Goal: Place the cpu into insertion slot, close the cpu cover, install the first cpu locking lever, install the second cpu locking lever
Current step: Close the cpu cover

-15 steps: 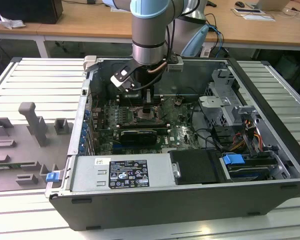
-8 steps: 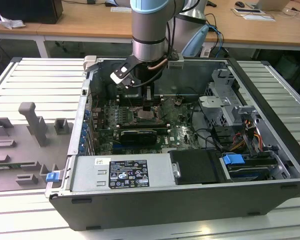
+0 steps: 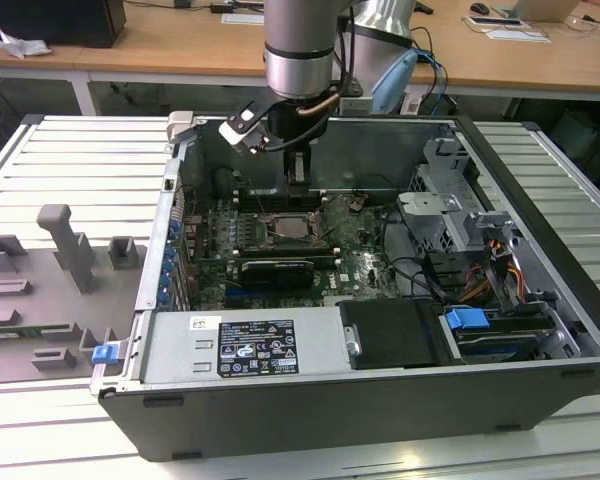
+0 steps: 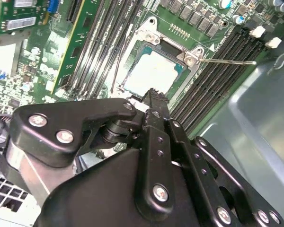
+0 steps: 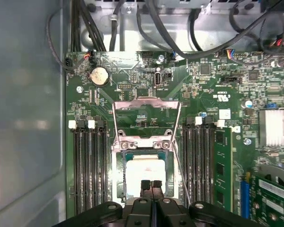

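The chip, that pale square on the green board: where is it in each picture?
Exterior view: chip in the case's middle, under the gripper.
First wrist view: chip just past the gripper's tips.
Second wrist view: same, past the tips.
Shared landmark: the gripper.

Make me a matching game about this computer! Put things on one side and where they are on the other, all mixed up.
Things:
1. pale square metal cpu
2. round silver coin battery
3. black metal gripper
4. blue plastic clip

Places or states:
A. on the dark grey computer case's outer corner, at the exterior view's left
B. lying between the long black memory slots
C. fingers together, right above the chip
D. near the edge of the green circuit board

Pairs: 1-B, 2-D, 3-C, 4-A
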`<control>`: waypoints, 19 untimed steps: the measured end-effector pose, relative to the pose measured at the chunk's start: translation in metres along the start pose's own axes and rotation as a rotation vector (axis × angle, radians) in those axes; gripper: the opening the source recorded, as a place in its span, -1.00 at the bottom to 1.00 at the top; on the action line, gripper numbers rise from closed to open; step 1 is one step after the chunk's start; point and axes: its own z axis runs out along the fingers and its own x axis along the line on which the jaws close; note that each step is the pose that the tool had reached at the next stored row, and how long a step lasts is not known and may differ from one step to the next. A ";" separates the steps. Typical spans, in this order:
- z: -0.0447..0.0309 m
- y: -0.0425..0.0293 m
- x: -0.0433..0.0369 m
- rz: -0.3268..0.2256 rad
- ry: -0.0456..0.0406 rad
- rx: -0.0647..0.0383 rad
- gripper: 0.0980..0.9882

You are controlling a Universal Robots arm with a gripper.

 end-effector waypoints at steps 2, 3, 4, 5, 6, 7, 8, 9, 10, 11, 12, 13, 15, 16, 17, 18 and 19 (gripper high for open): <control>-0.0061 0.0002 -0.0001 0.000 -0.0031 0.000 -0.98; -0.0083 0.0003 -0.0002 0.000 -0.0053 0.000 -0.98; -0.0103 0.0004 -0.0002 0.000 -0.0075 0.000 -0.98; -0.0115 0.0005 -0.0003 0.000 -0.0087 0.000 -0.98; -0.0120 0.0008 -0.0003 0.000 -0.0091 0.000 -0.98; -0.0119 0.0018 -0.0002 0.000 -0.0091 0.001 -0.98; -0.0118 0.0057 -0.0001 0.000 -0.0093 0.001 -0.98; -0.0112 0.0122 0.0000 0.000 -0.0093 0.001 -0.98; -0.0107 0.0178 0.0002 0.000 -0.0093 0.001 -0.98; -0.0106 0.0215 0.0003 0.000 -0.0093 0.001 -0.98; -0.0104 0.0259 0.0004 0.000 -0.0094 0.001 -0.98; -0.0102 0.0311 0.0007 -0.001 -0.0092 0.001 -0.98; -0.0099 0.0388 0.0015 -0.001 -0.0093 0.001 -0.98; -0.0097 0.0409 0.0017 -0.001 -0.0093 0.001 -0.98; -0.0096 0.0439 0.0019 -0.001 -0.0093 0.001 -0.98; -0.0094 0.0469 0.0020 -0.002 -0.0094 0.001 -0.98; -0.0091 0.0507 0.0022 -0.003 -0.0093 0.001 -0.98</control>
